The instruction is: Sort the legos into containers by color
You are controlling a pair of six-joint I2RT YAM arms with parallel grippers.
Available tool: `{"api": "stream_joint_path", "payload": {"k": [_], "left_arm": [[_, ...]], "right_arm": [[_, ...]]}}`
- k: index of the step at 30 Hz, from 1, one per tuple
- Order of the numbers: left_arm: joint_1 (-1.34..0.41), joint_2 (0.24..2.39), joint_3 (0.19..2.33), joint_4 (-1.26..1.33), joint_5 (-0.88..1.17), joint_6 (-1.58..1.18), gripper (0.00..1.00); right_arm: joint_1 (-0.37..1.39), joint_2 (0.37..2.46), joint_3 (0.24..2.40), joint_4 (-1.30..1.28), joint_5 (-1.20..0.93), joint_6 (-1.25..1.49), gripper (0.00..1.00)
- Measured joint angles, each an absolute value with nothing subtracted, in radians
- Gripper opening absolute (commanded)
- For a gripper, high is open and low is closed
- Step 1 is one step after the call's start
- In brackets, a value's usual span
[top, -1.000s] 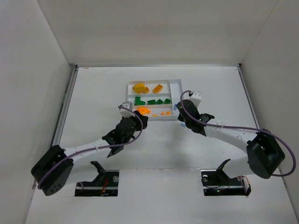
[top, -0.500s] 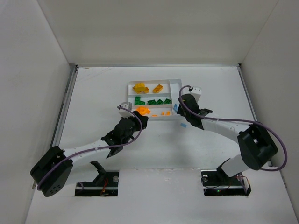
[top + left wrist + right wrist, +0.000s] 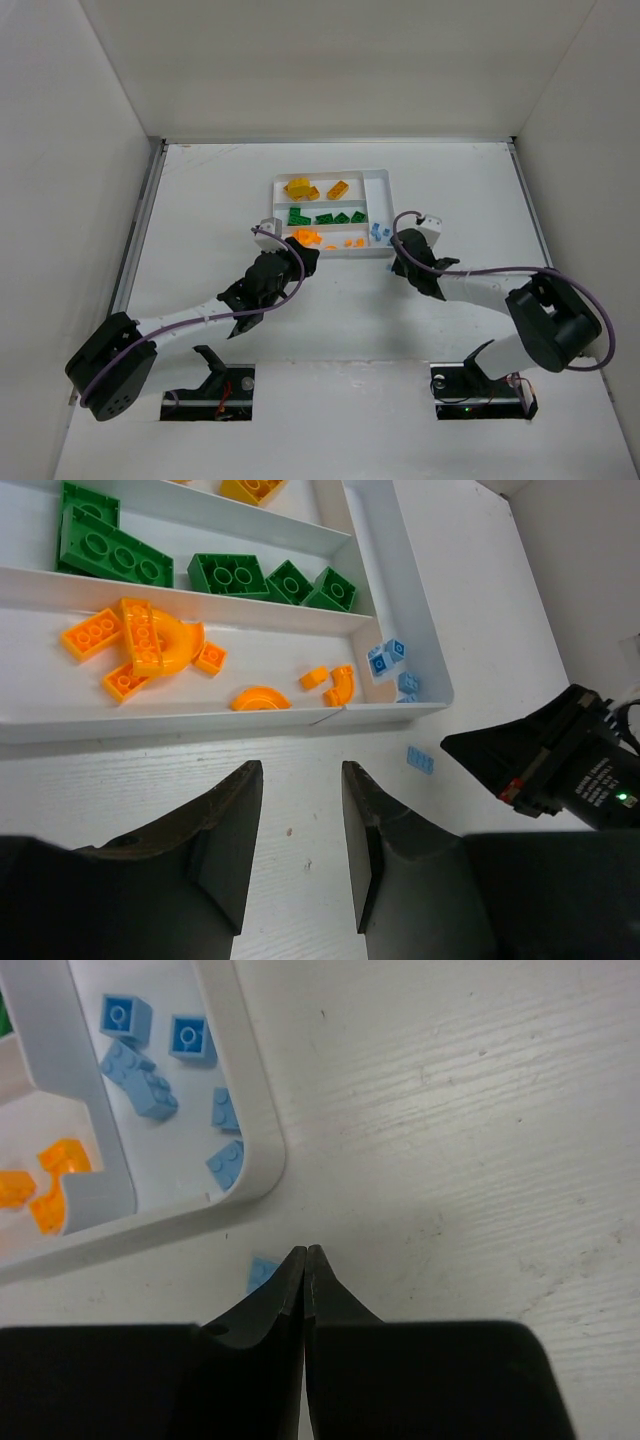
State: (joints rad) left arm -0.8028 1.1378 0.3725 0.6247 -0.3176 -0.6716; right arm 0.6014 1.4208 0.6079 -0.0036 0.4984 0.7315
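White plastic fills the middle of the overhead view: the tray [image 3: 378, 176] sits on the surface [image 3: 200, 200] with yellow bricks [image 3: 300, 187] in the far slot, green bricks [image 3: 325, 217] in the next, orange pieces [image 3: 307, 237] in the near one and blue pieces [image 3: 378, 232] in the narrow side slot [image 3: 380, 205]. My left hand [image 3: 303, 257] hangs at the tray's near edge and my right hand [image 3: 398, 265] just off its near right corner. From here the sort looks all but finished.

On the left wrist camera, the left hand's fingers stand a narrow way apart with nothing between them, hovering over bare surface just short of the tray. One loose blue brick [image 3: 420, 759] lies flat outside the tray, just beside the corner of the side slot, with the right hand close to it.

On the right wrist camera, the right hand's fingers are pressed tip to tip and I see nothing pinched between them. The loose blue brick [image 3: 262, 1272] peeks out just left of the tips, half hidden by them.

I judge the step in hand to be fetching this last stray. Next I would need to part the right fingers, shift left to straddle the brick, pinch it, then lift it over the rim into the side slot.
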Motion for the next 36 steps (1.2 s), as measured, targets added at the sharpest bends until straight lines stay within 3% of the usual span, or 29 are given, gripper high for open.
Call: {"api": "stream_joint_path", "payload": {"k": [14,29,36], "left_arm": [[-0.799,1.142,0.372,0.626,-0.314,-0.675,0.34],[-0.797,1.142,0.372,0.632,-0.313,-0.680,0.34],[-0.802,1.142,0.372,0.632,-0.311,-0.681,0.34]], "right_arm": [[0.605,1.531,0.639,0.063,0.466,0.744,0.09],[0.835,1.437,0.638,-0.081,0.502,0.894,0.12],[0.706,1.361,0.638,-0.104,0.563,0.878,0.12]]}}
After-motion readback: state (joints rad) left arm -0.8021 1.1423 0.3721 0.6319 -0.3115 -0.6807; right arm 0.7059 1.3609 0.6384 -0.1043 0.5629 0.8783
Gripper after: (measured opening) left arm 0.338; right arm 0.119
